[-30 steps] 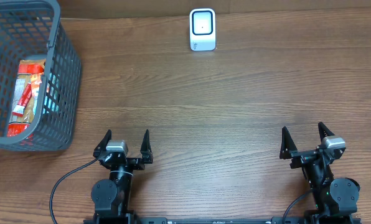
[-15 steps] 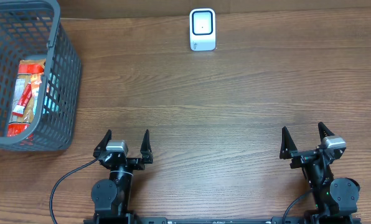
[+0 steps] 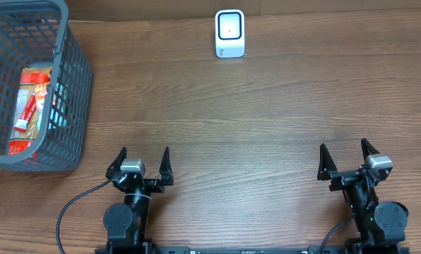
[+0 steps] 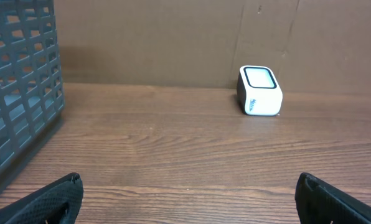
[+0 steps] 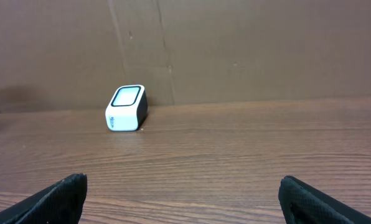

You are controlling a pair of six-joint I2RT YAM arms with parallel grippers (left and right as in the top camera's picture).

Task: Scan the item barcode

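Two wide-open grippers, with the snack packet well away in the basket.
At the near edge of the wood-grain table (image 3: 232, 113), the left gripper (image 3: 144, 152) and right gripper (image 3: 343, 144) hold nothing, jaws spread. The glossy red-and-orange snack packet (image 3: 28, 106) lies inside the grey plastic lattice basket (image 3: 76, 92), well apart from the left gripper, further back and to its left. The boxy white barcode scanner (image 3: 229, 33) stands at the far edge.

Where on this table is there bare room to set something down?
Bare wood table runs from the barcode scanner down to the left gripper and right gripper, and across the right side. Only the basket, holding red packets, is crowded.
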